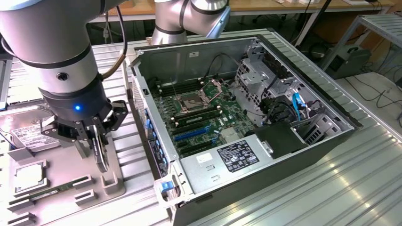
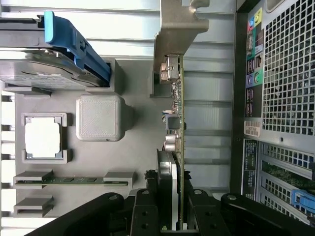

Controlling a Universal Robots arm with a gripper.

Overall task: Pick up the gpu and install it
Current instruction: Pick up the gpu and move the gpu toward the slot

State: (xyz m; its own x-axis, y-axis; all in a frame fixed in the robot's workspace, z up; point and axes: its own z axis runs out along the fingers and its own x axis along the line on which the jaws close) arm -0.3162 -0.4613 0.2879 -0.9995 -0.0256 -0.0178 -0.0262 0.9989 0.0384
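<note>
**While the fingers clamp it, the gpu stands on edge over the tray**

As we look down through the wrist view, the gpu [image 2: 180, 123] shows edge-on, a thin green line of board running straight out from between the two black fingers [image 2: 145, 214]. One finger sits against the side that carries the round fan; the other presses the bare back of the board. We read the gripper [image 2: 172, 219] as closed on the card, holding it near one end. The silvery bracket [image 2: 179, 29] is at the far end from the fingers, just over a grey post of the tray [image 2: 133, 147].

From the exterior view, we see the gripper [image 1: 93, 146] pointing straight down at the grey tray [image 1: 60, 162], with the gpu [image 1: 101, 160] hanging upright below the fingertips. Its lower edge hangs clear above the tray's slotted holders.

Beside the card, the tray holds the hard drive [image 1: 28, 132], a square processor [image 2: 43, 138] and a slim memory stick [image 2: 74, 180]. The open computer case [image 1: 251, 117] lies on the slatted metal table [image 1: 326, 188], on the exterior view's right, apart from the card.
</note>
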